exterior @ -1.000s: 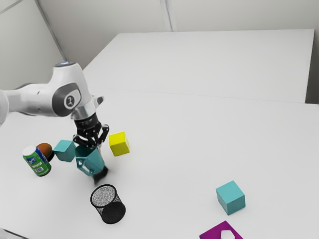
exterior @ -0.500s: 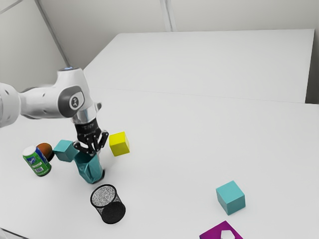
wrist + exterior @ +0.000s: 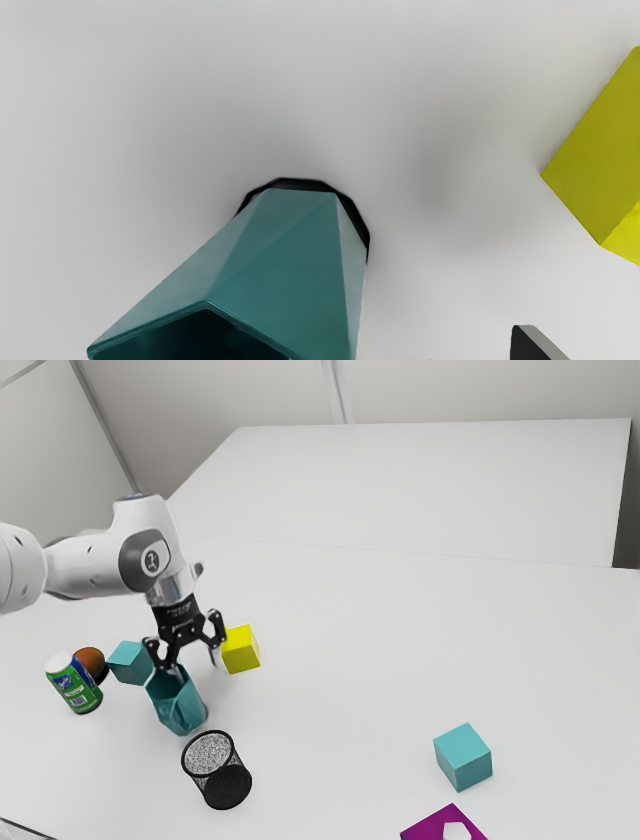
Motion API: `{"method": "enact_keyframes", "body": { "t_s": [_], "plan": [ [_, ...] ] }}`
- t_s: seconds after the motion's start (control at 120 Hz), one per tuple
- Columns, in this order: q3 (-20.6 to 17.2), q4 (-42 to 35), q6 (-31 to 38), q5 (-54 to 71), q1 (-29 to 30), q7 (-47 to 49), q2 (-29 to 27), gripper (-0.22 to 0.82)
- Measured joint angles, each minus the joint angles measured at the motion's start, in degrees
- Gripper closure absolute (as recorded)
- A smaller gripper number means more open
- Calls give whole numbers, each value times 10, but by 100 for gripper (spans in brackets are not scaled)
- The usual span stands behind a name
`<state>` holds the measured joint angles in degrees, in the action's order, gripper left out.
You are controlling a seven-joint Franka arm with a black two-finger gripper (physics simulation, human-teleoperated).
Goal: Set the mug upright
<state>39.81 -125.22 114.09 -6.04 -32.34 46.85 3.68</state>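
The teal mug (image 3: 186,709) stands on its base on the table in the exterior view, mouth facing up. Over the mug's rim is my gripper (image 3: 194,661), fingers spread wide, one at the mouth and the other out beside the mug towards the yellow cube. In the wrist view the mug (image 3: 295,270) shows its faceted side, a dark band around its base and part of its dark mouth. One fingertip of the gripper (image 3: 320,347) stands apart from the mug's wall; the other is hidden.
Close by are a yellow cube (image 3: 240,649), a teal cube (image 3: 130,663), a black mesh cup (image 3: 217,770), a green can (image 3: 75,683) and a brown round object (image 3: 90,661). Farther off lie another teal cube (image 3: 463,757) and a purple piece (image 3: 436,826).
My gripper has opened and let go of the mug. The mug has come down onto the table, and its mouth has shifted slightly towards the exterior view's lower left.
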Motion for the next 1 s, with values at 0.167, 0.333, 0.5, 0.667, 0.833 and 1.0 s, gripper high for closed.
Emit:
{"method": "enact_keyframes", "body": {
  "t_s": [0.167,0.333,0.5,0.667,0.833,1.0],
  "plan": [
    [0,17,-5,3,-4,-4,-6,10],
    [3,43,-22,6,-6,-11,-12,4],
    [4,83,-51,20,-3,-23,-13,2],
    [2,131,-79,45,-1,-61,-13,1],
    [-126,192,-95,86,113,-135,-20,0],
    [-155,258,-111,106,128,-232,-33,0]
  ]
}}
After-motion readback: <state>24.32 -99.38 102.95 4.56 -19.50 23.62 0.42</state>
